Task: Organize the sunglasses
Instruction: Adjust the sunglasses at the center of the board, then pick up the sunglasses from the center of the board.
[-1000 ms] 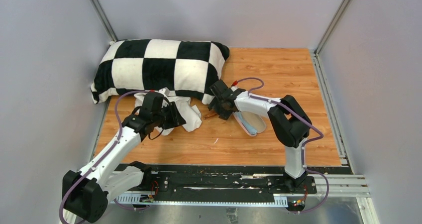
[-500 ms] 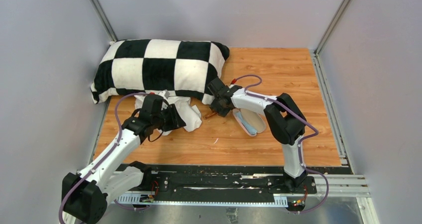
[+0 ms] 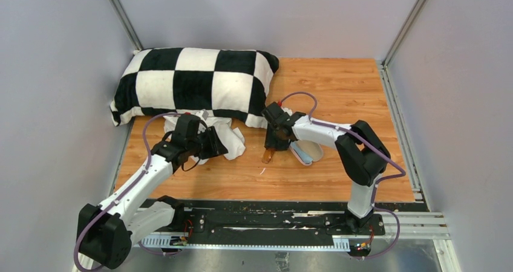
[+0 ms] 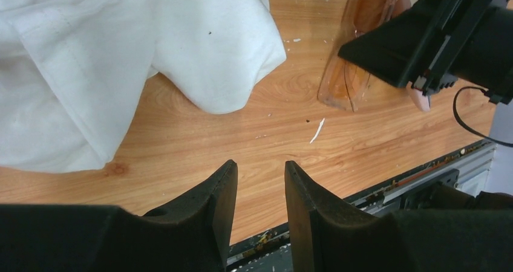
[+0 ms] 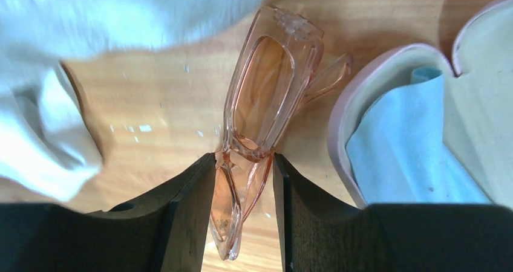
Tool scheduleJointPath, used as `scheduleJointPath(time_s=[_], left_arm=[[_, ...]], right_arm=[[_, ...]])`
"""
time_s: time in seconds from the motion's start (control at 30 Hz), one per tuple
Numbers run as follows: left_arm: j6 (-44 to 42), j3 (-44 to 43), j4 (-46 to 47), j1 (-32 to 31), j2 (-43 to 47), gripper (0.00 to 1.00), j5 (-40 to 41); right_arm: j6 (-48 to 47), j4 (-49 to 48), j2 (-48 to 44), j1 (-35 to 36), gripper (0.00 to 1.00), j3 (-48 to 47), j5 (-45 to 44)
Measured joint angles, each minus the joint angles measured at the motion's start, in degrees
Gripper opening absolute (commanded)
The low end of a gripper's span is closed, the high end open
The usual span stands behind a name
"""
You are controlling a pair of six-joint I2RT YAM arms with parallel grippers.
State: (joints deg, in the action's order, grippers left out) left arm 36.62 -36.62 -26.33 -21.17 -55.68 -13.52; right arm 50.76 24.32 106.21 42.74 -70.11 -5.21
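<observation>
Over table centre, top cam: R gripper (image 3: 270, 146) pinches peach-tinted sunglasses (image 3: 268, 156) just beside open pink case (image 3: 310, 153). L wrist cam: L gripper (image 4: 260, 170) spread, nothing btwn fingers, near white cloth (image 4: 91, 60). R wrist cam: grip sits at the bridge; blue cloth (image 5: 393, 157) lies in case.

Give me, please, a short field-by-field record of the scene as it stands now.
sunglasses: translucent orange frame, pinched between the fingers of the right gripper, beside the case
right gripper: shut on the sunglasses
left gripper: open, empty, over the table near the white cloth
case: pink, open, cream lining
blue cloth: lying inside the case
pillow: black-and-white checked, far left of the table
</observation>
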Motion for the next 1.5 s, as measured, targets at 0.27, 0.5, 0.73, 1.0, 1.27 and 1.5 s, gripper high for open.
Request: scheduleJointPath(time_s=[0.27, 0.5, 0.73, 1.0, 1.27, 1.5], left_arm=[[0.2, 0.0, 2.2, 0.0, -2.4, 0.4, -1.8], [0.2, 0.0, 2.3, 0.0, -2.4, 0.4, -1.9], [0.2, 0.0, 2.3, 0.0, -2.4, 0.4, -2.0], [0.0, 0.0, 2.3, 0.0, -2.4, 0.4, -2.0], [0.0, 0.0, 2.7, 0.0, -2.4, 0.4, -2.9], [0.0, 0.0, 2.9, 0.0, -2.5, 0.4, -3.5]], right_arm=[[-13.9, -2.7, -3.2, 0.0, 0.57, 5.0, 9.3], [-15.0, -0.6, -2.8, 0.0, 0.55, 3.6, 8.2], [-5.4, 4.3, 0.2, 0.0, 0.56, -0.7, 3.5], [1.5, 5.9, 1.0, 0.0, 0.48, -1.7, 2.0], [3.8, 7.2, 2.5, 0.0, 0.37, -3.7, 2.1], [1.7, 6.5, 2.2, 0.5, 0.14, -3.5, 2.0]])
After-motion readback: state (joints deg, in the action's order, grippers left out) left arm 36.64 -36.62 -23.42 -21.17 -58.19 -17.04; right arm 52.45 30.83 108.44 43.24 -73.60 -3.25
